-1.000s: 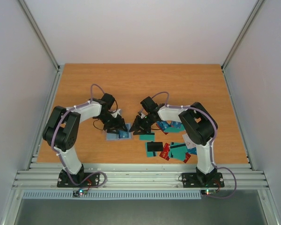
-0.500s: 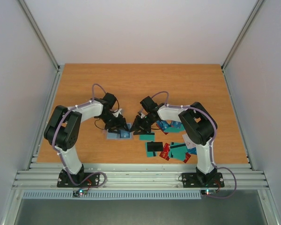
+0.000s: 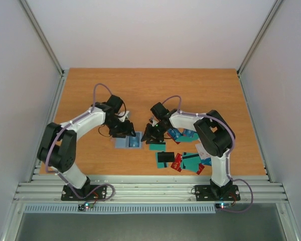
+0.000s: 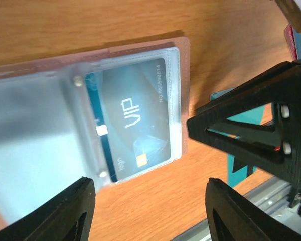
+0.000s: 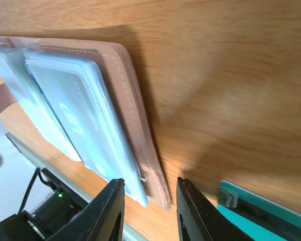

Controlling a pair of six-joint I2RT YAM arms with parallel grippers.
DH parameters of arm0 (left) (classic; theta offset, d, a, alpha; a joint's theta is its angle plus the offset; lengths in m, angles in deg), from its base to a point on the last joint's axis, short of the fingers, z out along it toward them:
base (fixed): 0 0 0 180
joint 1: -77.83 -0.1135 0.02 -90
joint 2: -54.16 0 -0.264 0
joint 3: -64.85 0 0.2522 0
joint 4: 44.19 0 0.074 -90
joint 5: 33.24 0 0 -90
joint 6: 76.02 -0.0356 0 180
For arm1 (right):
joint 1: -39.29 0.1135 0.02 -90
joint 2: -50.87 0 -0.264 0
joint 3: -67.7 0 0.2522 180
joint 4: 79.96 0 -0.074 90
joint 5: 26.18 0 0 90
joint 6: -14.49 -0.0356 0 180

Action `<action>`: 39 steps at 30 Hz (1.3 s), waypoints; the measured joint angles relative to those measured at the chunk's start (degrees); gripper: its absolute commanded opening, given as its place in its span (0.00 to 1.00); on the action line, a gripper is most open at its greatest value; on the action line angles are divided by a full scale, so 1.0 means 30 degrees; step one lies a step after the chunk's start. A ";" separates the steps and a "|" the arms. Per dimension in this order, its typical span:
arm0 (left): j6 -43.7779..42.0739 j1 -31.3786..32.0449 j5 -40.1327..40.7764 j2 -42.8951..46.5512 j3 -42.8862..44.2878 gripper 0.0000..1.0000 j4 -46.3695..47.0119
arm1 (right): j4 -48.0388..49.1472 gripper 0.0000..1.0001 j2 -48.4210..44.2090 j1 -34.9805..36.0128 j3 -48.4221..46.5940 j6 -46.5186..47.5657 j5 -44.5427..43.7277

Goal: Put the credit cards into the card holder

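On the table (image 3: 155,85), just left of centre, the card holder (image 3: 126,143) lies flat and opened out, clear sleeves up, tan cover underneath. One dark VIP card (image 4: 133,120) sits in the sleeve on the side toward the R gripper (image 5: 150,187), so the task looks begun, w/ most cards not yet in.

L gripper (image 4: 149,188) hovers over the holder's far side, jaws wide, nothing btwn them. It's raised clear of the sleeves, not steadying them. R gripper sits low, just beside the holder's edge, jaws narrow w/ a small gap and no card in them. The tan corner shows in or under that gap, can't tell which. Likely reason for the pose: the claws flank the holder so one can steady while the other feeds.

Edges/room: the loose credit cards (image 3: 183,156) lie heaped to the right, some overlapping. One teal card (image 3: 156,146) lies apart from the heap, just beside R gripper, prob. the easiest next pick. Thin cards flat on wood are hard to get under; overlapped ones offer an edge. Far half of the table shows only wood, so there's room to lift & swing. Tight spot is btwn the two claws, which are near each other. The heap is near the front rail (image 3: 150,187), so a nudged card could slide off.
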 measured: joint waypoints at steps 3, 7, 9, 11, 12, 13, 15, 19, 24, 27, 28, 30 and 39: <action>-0.0488 -0.0029 0.1188 0.1209 0.0029 0.73 -0.0444 | -0.0641 0.31 -0.0459 -0.0022 0.0029 0.0328 -0.0707; -0.1078 -0.0328 0.2521 0.2841 0.0036 0.78 -0.0882 | -0.1362 0.31 -0.1486 -0.0029 0.0051 0.0772 -0.1406; -0.1377 -0.0663 0.3067 0.3439 0.0036 0.89 -0.1071 | -0.1698 0.31 -0.2069 -0.0029 0.0051 0.0991 -0.1734; -0.1588 -0.1107 0.3585 0.3891 0.0029 0.99 -0.1188 | -0.2076 0.31 -0.2725 -0.0051 0.0058 0.1268 -0.2106; -0.1647 -0.1384 0.3963 0.4182 -0.0015 0.99 -0.1180 | -0.2280 0.31 -0.3075 -0.0058 0.0066 0.1428 -0.2302; -0.1639 -0.1647 0.4371 0.4524 -0.0117 0.99 -0.1115 | -0.2477 0.31 -0.3424 -0.0058 0.0066 0.1588 -0.2484; -0.1698 -0.2113 0.5238 0.5268 -0.0590 0.99 -0.0918 | -0.2834 0.32 -0.4073 -0.0087 0.0066 0.1836 -0.2820; -0.1515 -0.2871 0.6047 0.5566 -0.1778 0.97 -0.0707 | -0.3359 0.32 -0.4998 -0.0182 0.0066 0.2178 -0.3279; -0.0831 -0.3067 0.6390 0.4634 -0.2718 0.78 -0.0160 | -0.3723 0.32 -0.5712 -0.0189 0.0503 0.2375 -0.3628; -0.0546 -0.3060 0.6812 0.3869 -0.2827 0.71 0.0022 | -0.3927 0.32 -0.5982 -0.0189 0.0860 0.2382 -0.3738; -0.0481 -0.3067 0.6943 0.3606 -0.2827 0.69 0.0109 | -0.3971 0.32 -0.6025 -0.0189 0.0940 0.2375 -0.3781; -0.0386 -0.3067 0.7213 0.3089 -0.2827 0.65 0.0248 | -0.3985 0.32 -0.6040 -0.0189 0.1013 0.2375 -0.3832; -0.0495 -0.2871 0.7337 0.1647 -0.2827 0.48 0.0969 | -0.4014 0.32 -0.6040 -0.0189 0.1042 0.2368 -0.3920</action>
